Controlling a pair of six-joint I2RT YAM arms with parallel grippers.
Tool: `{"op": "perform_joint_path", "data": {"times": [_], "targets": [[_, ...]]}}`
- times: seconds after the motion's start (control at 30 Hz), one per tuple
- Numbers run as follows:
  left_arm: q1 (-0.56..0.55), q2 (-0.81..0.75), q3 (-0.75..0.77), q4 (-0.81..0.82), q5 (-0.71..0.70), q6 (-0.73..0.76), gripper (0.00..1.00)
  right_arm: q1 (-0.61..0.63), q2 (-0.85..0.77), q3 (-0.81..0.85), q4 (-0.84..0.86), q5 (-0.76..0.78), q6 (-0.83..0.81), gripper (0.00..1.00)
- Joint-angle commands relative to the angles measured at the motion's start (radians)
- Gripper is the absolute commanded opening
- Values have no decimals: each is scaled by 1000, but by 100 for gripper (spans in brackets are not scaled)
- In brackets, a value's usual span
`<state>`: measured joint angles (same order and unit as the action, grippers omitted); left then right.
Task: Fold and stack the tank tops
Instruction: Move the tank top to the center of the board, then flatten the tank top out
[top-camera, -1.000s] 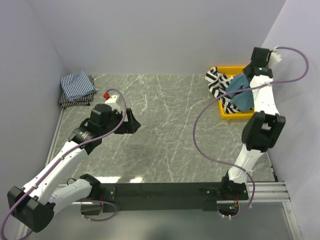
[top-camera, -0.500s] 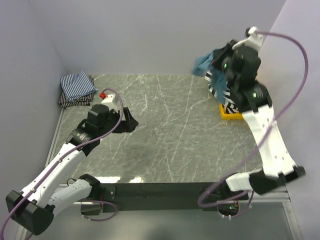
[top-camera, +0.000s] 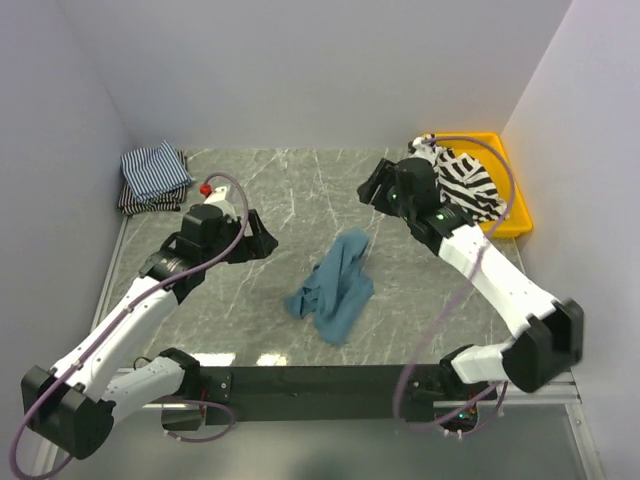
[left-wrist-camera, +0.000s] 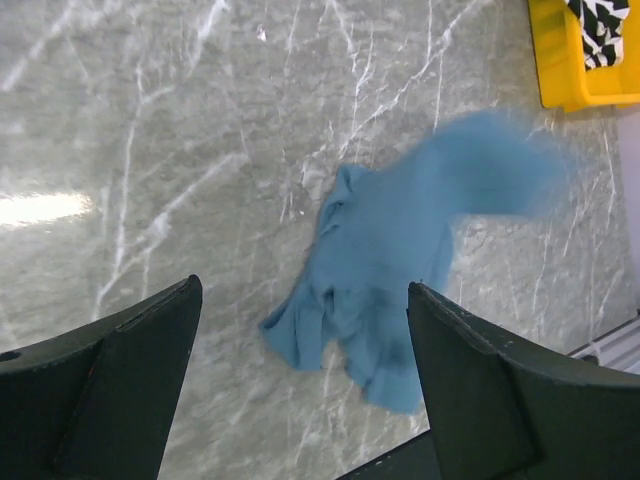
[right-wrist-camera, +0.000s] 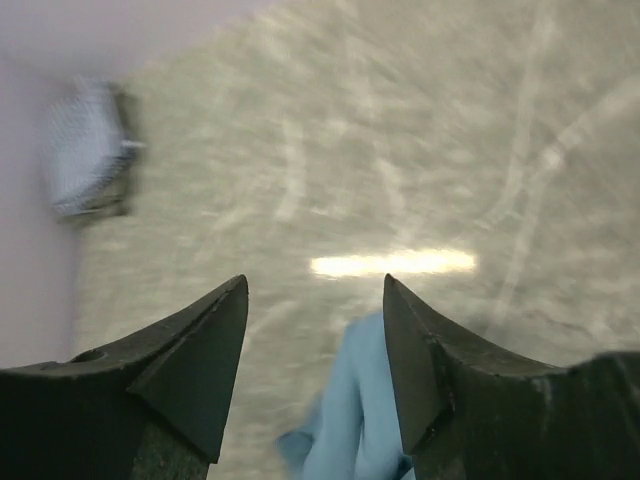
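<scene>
Right gripper (top-camera: 373, 188): found spread wide, pinching nothing, raised over the grey marble-patterned table (top-camera: 300, 180). Wrist view there badly blurred. Left gripper (top-camera: 262, 240): likewise spread wide and empty, hovering over the table left of centre.

Between the two and nearer the front edge, apart from either: plain teal-blue cloth tank top (top-camera: 335, 290), lying crumpled and unfolded on the table. One end smeared by blur in the left wrist view.

In the far right corner: yellow plastic tray (top-camera: 512, 228), holding a bunched tank top of broad black-and-white stripes (top-camera: 470, 180).

In the far left corner, well apart from all the above: folded pile of finely striped blue-white tank tops (top-camera: 155, 170).
</scene>
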<state>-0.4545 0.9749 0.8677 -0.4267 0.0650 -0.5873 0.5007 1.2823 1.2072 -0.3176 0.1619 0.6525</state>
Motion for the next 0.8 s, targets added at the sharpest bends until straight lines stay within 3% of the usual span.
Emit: {"op": "perform_joint_path", "data": {"times": [0.0,0.07,0.2,0.4,0.53,0.77], "targets": [[4,33,-33,51,36,-74,89,-109,63,-58,67,-91,55,64],[4,50,-59,62,27,-101,89,-100,43,-90,69,-52,47,65],[5,41,-194,132,51,-219,85,48,-30,-171,34,45,79,64],[-27,38,-369,282,168,-259,65,255,-207,-501,9,151,281,54],[-218,31,-406,321,101,-281,61,401,-320,-613,-84,188,392,50],[-322,73,-424,382,64,-364,52,656,-154,-543,-179,244,495,42]]}}
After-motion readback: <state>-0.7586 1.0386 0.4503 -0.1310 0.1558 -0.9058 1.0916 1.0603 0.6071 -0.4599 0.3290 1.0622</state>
